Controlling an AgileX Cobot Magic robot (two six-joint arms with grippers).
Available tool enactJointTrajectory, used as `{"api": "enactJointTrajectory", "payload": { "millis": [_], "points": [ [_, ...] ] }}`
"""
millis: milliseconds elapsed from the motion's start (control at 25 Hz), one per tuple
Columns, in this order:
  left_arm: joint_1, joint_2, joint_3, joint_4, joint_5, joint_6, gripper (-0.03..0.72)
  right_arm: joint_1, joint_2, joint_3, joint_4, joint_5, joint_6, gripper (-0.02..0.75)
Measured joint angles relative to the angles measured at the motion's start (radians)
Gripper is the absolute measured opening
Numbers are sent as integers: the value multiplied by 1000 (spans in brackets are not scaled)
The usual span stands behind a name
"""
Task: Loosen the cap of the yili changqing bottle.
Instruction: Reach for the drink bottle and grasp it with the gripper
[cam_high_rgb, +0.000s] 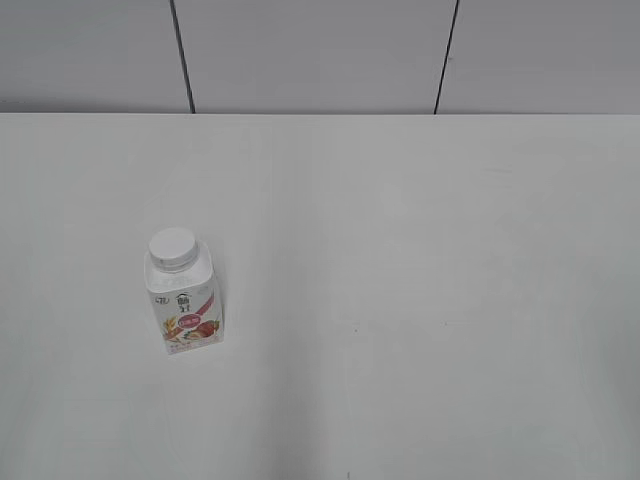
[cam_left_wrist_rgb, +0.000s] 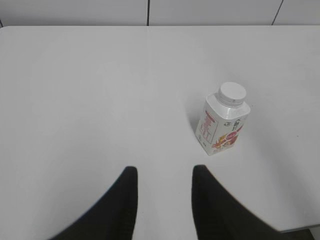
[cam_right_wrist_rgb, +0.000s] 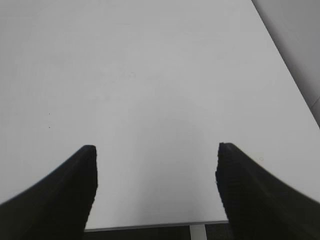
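Note:
The yili changqing bottle (cam_high_rgb: 185, 302) stands upright on the white table, left of the middle, its pink-red label facing the front. The white cap (cam_high_rgb: 173, 247) sits on its neck. The bottle also shows in the left wrist view (cam_left_wrist_rgb: 223, 123), with the cap (cam_left_wrist_rgb: 233, 93) on top, ahead and to the right of my left gripper (cam_left_wrist_rgb: 164, 172). The left gripper is open and empty, well short of the bottle. My right gripper (cam_right_wrist_rgb: 156, 150) is open and empty above the table's near edge. Neither gripper shows in the exterior view.
The white table (cam_high_rgb: 420, 300) runs back to a grey panelled wall (cam_high_rgb: 320, 50). In the right wrist view the table's near edge (cam_right_wrist_rgb: 155, 225) and right edge (cam_right_wrist_rgb: 290, 75) show.

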Motion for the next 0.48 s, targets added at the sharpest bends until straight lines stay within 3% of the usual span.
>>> {"api": "enactJointTrajectory", "payload": {
  "millis": [480],
  "points": [
    [0, 0, 0, 0, 0, 0, 240, 0, 0, 0, 0, 0, 0, 585]
  ]
}}
